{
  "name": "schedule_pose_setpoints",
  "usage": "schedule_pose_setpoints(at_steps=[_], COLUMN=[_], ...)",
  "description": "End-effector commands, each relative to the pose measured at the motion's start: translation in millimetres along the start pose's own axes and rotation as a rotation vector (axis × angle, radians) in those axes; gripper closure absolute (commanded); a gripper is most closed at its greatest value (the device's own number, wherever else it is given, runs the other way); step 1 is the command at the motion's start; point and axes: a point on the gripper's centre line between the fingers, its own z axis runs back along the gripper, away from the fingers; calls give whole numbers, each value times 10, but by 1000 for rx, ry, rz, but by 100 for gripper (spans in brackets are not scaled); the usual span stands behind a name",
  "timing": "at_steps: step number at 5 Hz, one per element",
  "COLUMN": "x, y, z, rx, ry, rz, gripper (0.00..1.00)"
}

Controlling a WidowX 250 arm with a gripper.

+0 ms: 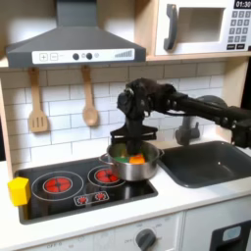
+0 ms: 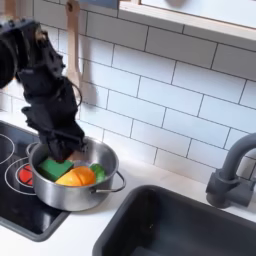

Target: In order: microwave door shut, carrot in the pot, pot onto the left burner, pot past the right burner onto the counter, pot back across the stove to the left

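The shiny steel pot (image 1: pixel 134 167) (image 2: pixel 75 190) sits at the stove's (image 1: pixel 59 196) (image 2: pixel 12 205) right edge, beside the right burner (image 1: pixel 102 176). Inside it lies the orange carrot (image 1: pixel 138 158) (image 2: pixel 76 177), next to something green (image 2: pixel 52 168). My black gripper (image 1: pixel 133 144) (image 2: pixel 66 148) hangs just above the pot's far rim. Its fingers are closed, with nothing between them. The microwave door (image 1: pixel 201 27), with its grey bar handle, is shut at the top right of the first exterior view. The pale counter (image 1: pixel 196 196) (image 2: pixel 95 232) surrounds the stove.
A yellow block (image 1: pixel 18 189) stands at the stove's left end in the first exterior view. The dark sink (image 1: pixel 211 162) (image 2: pixel 190 225) and faucet (image 1: pixel 186 127) (image 2: pixel 232 175) lie right of the pot. Wooden utensils (image 1: pixel 89 103) hang on the tiled wall under the hood (image 1: pixel 74 44).
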Motion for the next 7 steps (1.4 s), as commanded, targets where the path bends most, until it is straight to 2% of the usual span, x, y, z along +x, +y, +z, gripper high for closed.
schedule_pose_setpoints(at_steps=[1, 2, 3, 4, 5, 6, 7], x=[-122, -77, -97, -78, -120, -160, -265], y=[69, 32, 9, 41, 207, 300, 429], z=[-212, -228, -252, -222, -185, -153, -134], rx=[23, 32, 39, 77, 121, 131, 151], ry=[70, 82, 116, 161, 192, 195, 216], rz=[22, 3, 8, 40, 93, 117, 168], gripper=[100, 0, 0, 0, 0, 0, 0])
